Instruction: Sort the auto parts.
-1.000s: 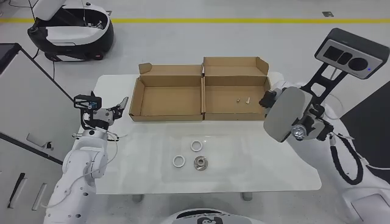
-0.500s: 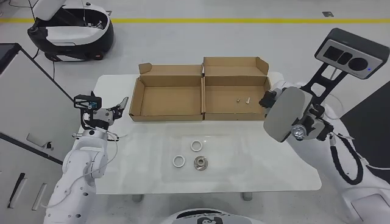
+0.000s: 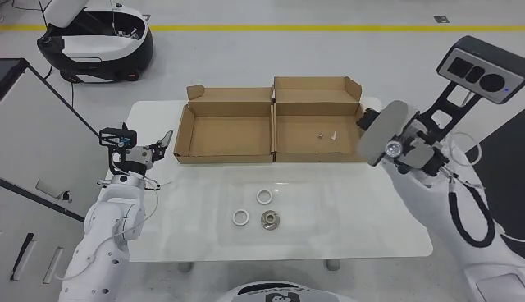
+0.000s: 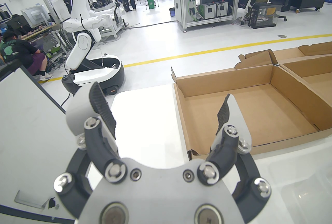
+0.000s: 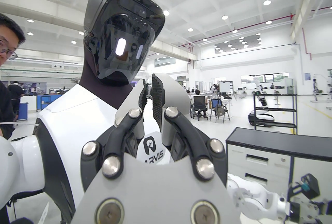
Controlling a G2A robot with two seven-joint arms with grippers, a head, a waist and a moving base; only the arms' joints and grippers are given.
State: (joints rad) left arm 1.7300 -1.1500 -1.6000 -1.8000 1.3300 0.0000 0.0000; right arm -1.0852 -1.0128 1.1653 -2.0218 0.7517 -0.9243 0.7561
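Two brown cardboard boxes (image 3: 223, 134) stand side by side on the white table (image 3: 361, 220); the right box (image 3: 299, 142) holds two small pale fasteners (image 3: 319, 136) (close together on its floor). Two white rings (image 3: 264, 196) and a grey flanged nut (image 3: 269, 219) lie on the table nearer the robot. The left gripper (image 4: 162, 90) has its fingers apart beside the left box (image 4: 259, 110); the right gripper (image 5: 149, 85) has its fingers clamped on a small dark screw (image 5: 148, 91).

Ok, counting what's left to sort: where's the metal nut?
Top view: the metal nut lies on the table, short of the cardboard boxes, beside one white ring and just nearer the robot than a second ring.
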